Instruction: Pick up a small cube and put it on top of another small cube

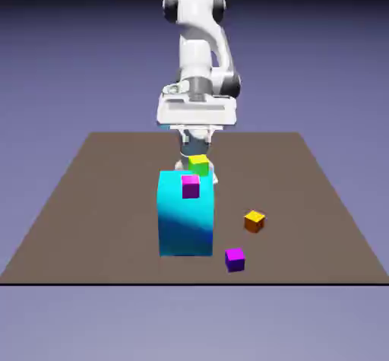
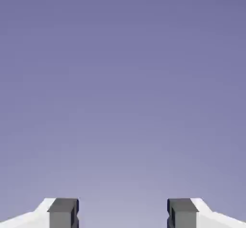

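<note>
Several small cubes show in the exterior view. A magenta cube [image 1: 190, 186] sits on top of a large cyan block [image 1: 186, 219]. A green cube with a yellow top [image 1: 199, 163] shows just behind it, right under my hand. An orange cube [image 1: 254, 220] and a purple cube [image 1: 235, 259] lie on the table to the block's right. My gripper [image 1: 195, 147] hangs above the green cube, its fingers partly hidden. In the hand view my gripper [image 2: 122, 215] is open, with only plain backdrop between the grey fingertips [image 2: 63, 212].
The brown table [image 1: 91, 200] reaches to its front edge just below the purple cube. The tall cyan block stands in front of the hand and hides the table behind it.
</note>
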You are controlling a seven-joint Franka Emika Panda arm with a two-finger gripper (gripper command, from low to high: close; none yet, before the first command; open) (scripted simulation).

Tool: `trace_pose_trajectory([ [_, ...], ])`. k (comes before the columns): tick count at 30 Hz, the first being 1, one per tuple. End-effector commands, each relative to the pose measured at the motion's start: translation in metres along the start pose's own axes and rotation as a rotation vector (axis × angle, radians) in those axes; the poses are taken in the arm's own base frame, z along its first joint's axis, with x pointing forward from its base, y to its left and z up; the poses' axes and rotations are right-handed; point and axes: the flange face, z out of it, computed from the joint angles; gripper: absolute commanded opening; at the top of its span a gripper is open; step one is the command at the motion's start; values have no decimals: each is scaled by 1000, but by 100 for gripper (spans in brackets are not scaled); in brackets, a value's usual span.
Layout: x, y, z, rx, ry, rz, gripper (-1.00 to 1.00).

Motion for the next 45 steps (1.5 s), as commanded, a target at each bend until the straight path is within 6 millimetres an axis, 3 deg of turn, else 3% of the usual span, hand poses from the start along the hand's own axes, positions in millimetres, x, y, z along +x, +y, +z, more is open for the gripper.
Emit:
trace_pose_trajectory([
  [1, -6, -7, 11, -30, -37, -65, 0],
  [10, -77, -49, 110, -283, -355, -646, 0],
  [20, -168, -63, 201, -526, -634, -1275, 0],
  [28, -240, -64, 263, -701, -771, -1744, 0],
  [30, -244, -64, 266, -708, -775, -1764, 0],
  [33, -249, -21, 308, -708, -775, -1764, 0],
  [34, -249, -17, 311, -708, -776, -1764, 0],
  [35, -249, -17, 311, -708, -776, -1764, -100],
  [36, -249, -17, 311, -708, -776, -1764, -100],
  [39, -244, -61, 270, -709, -775, -1764, -100],
  [40, -253, -75, 257, -677, -725, -1790, -100],
  [45, -189, -77, 208, -843, -732, -1548, -100],
])
